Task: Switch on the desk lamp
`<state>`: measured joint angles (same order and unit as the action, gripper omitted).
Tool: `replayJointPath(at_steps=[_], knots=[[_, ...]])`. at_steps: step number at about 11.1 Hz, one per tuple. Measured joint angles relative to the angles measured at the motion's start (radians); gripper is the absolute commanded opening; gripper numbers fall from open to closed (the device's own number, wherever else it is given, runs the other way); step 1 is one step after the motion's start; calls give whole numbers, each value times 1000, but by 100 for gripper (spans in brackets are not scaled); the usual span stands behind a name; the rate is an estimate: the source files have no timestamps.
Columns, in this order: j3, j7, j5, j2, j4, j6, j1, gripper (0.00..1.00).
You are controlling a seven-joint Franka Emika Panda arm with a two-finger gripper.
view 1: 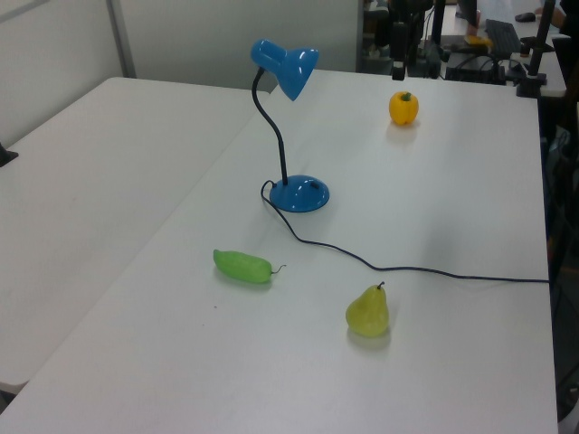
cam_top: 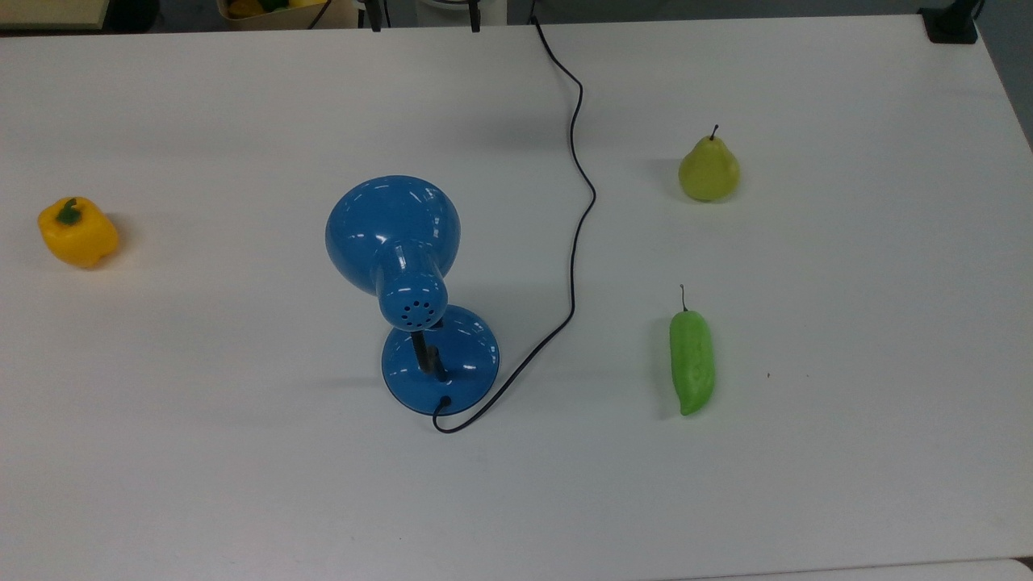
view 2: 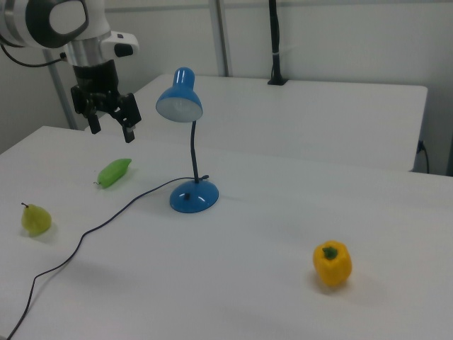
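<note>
in the right view, a wide bare stretch of the white tabletop (view 2: 233,283) is seen at the near edge, broken by a glossy yellow bell pepper with a green stem (view 2: 332,263) toward the right view's right and a yellow-green pear with a thin dark stem (view 2: 35,219) at the right view's left. farther in, the glossy blue metal desk lamp with dome shade, curved black neck and round blue base (view 2: 193,196) is stood near the table's middle, well apart from every fruit; its thin black cord (view 2: 85,232) is trailed across the top toward the near left corner of the right view. a smooth bright green chilli-shaped pepper (view 2: 113,172) is laid beyond the cord, to the right view's left of the lamp base. a beige bin (cam_top: 274,11) holding yellow and green items too small to be identified is glimpsed past the far table edge in the top view. the black two-finger gripper (view 2: 110,122) is hung in the air above the green pepper, beside the lamp shade but apart from it; its fingers (view 2: 128,129) are spread apart and nothing is held or touched.
</note>
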<state>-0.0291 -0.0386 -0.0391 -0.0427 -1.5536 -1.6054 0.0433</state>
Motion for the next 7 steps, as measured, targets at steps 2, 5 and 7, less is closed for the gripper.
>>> replayJointPath(at_steps=[2, 5, 7], knots=[[0, 0, 0, 3, 0, 0, 2, 100], [1, 0, 0, 23, -5, 0, 2, 100], [1, 0, 0, 27, -7, 0, 2, 100]])
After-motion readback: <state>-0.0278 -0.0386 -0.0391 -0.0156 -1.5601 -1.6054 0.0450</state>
